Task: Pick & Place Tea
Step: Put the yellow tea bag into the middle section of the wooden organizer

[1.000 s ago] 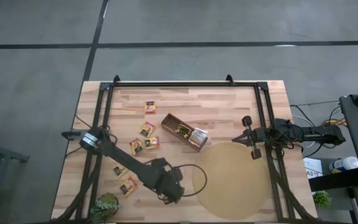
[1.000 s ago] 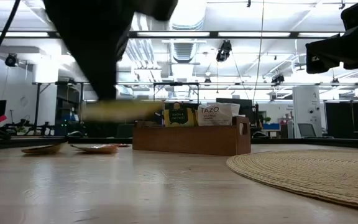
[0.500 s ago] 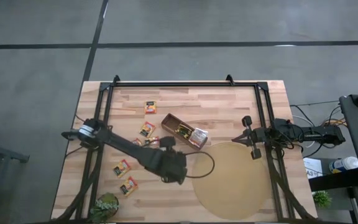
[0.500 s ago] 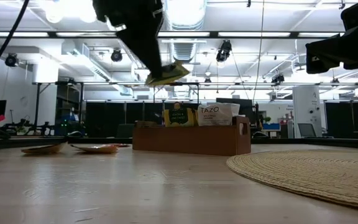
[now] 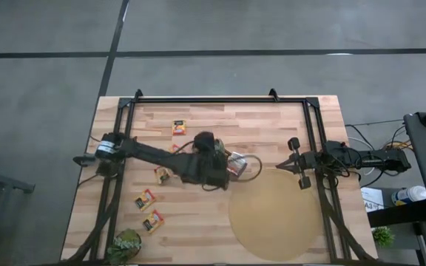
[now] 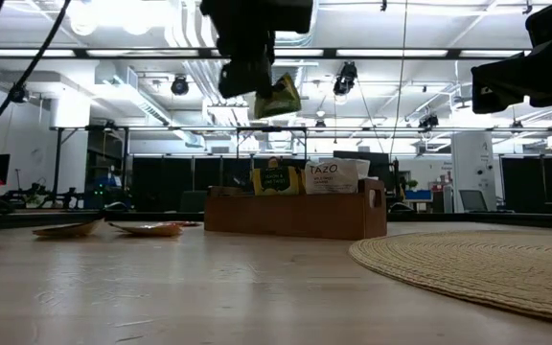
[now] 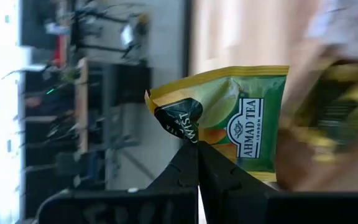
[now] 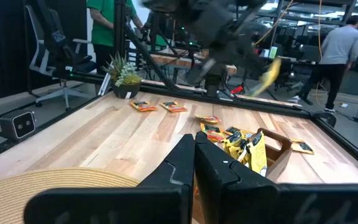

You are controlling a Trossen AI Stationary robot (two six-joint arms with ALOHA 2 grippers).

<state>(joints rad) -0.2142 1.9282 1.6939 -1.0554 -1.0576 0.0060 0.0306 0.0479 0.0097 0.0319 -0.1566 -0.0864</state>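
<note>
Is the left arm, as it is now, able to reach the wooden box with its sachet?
Probably yes. The left gripper holds the sachet just above the box, with open air between them.

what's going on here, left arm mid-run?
The left gripper is shut on a green-yellow tea sachet and holds it in the air above the brown wooden box, which already has sachets standing in it. More sachets lie loose on the table. The right gripper, shut and holding nothing, waits at the table's right edge beside the round mat.
</note>
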